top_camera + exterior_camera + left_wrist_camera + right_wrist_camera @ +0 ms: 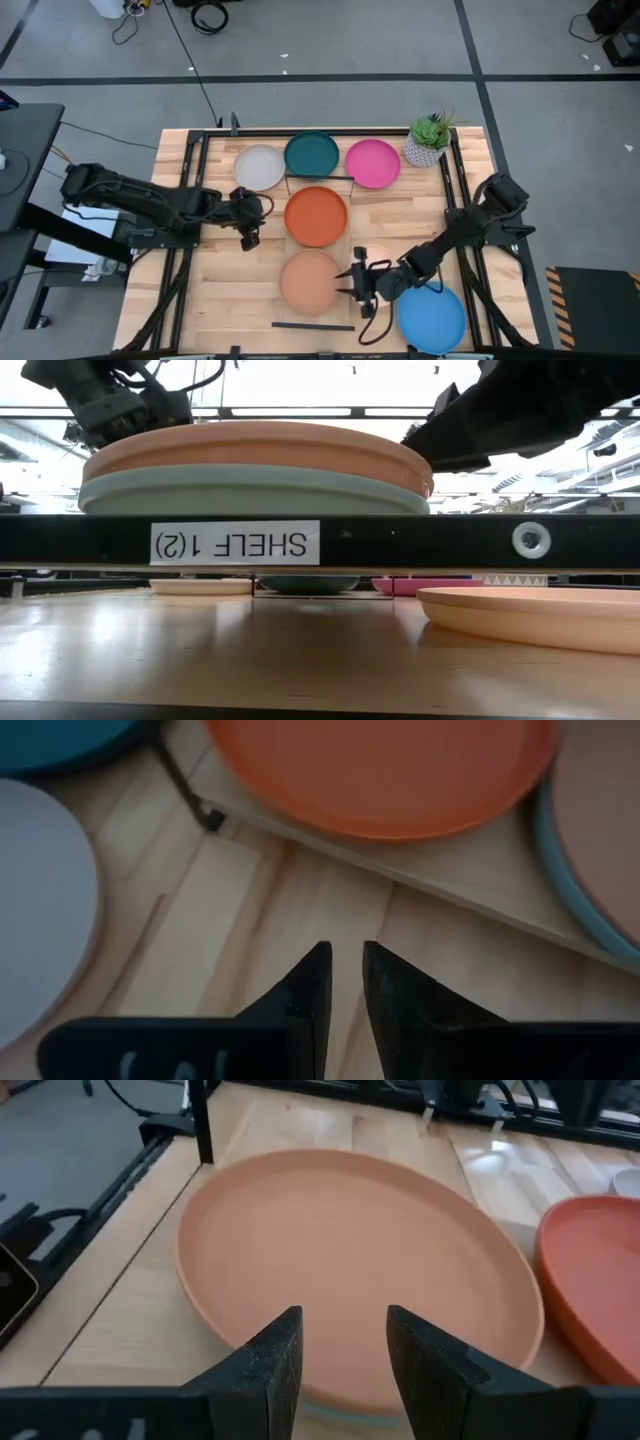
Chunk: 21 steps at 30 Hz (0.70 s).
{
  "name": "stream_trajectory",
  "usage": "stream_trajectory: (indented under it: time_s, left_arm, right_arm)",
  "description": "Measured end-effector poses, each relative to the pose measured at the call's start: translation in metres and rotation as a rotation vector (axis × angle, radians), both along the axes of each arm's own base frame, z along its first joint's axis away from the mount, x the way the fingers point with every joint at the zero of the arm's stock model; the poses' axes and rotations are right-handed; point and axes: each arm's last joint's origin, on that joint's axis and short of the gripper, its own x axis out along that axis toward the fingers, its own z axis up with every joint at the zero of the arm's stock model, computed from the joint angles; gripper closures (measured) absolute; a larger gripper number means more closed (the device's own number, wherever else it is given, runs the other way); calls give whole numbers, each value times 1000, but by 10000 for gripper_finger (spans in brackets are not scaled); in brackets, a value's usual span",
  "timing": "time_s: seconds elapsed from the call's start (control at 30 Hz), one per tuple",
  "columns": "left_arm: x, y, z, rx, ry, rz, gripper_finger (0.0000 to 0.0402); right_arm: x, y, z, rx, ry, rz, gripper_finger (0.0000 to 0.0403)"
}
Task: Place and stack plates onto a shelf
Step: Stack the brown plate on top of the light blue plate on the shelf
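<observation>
The shelf (288, 248) is a light-wood plank running from far to near down the table's middle. The orange plate (316, 215) lies on its far half. The terracotta plate (312, 282) rests on the light blue plate (250, 490) on its near half. Pale grey (259, 167), dark teal (312, 155) and magenta (372, 163) plates lie flat beyond the shelf's far end. A cream plate (540, 615) sits under my right arm, and the bright blue plate (432, 318) lies near-right. My right gripper (354, 281) is open at the terracotta plate's right rim (400, 1400). My left gripper (248, 238) hovers left of the shelf, its fingers a thin slit apart.
A small potted plant (428, 140) stands at the table's far right corner. Black rails run along the table's left and right sides. The shelf's black wire brackets (312, 325) stand at its near and far ends. Bare wood lies left of the shelf, under my left gripper (345, 955).
</observation>
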Motion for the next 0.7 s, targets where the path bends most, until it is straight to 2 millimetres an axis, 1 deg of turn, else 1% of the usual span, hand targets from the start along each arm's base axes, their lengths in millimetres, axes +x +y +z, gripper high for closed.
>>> stream_trajectory:
  time_s: [0.13, 0.3, 0.37, 0.47, 0.53, 0.63, 0.7]
  left_arm:
    - [0, 9, -3, 14, 36, 32, 336]
    - [5, 18, -9, 44, 68, 41, 335]
    - [6, 20, -11, 56, 89, 36, 332]
    - [7, 25, -13, 70, 104, 37, 320]
    - [10, 30, -16, 73, 111, 57, 310]
    - [10, 39, -24, 98, 149, 67, 292]
    - [8, 47, -33, 118, 197, 79, 280]
  right_arm:
    - [2, 0, -10, -21, 30, -5, 250]
    - [3, 0, -10, -19, 26, -5, 250]
    - [1, 0, -3, -21, 10, 2, 250]
    - [-2, 1, 13, -16, -34, 8, 250]
    - [-7, 1, 17, -41, -20, -4, 250]
    - [-16, 1, 25, -73, -11, -31, 250]
    - [-23, 2, 32, -78, -6, -46, 250]
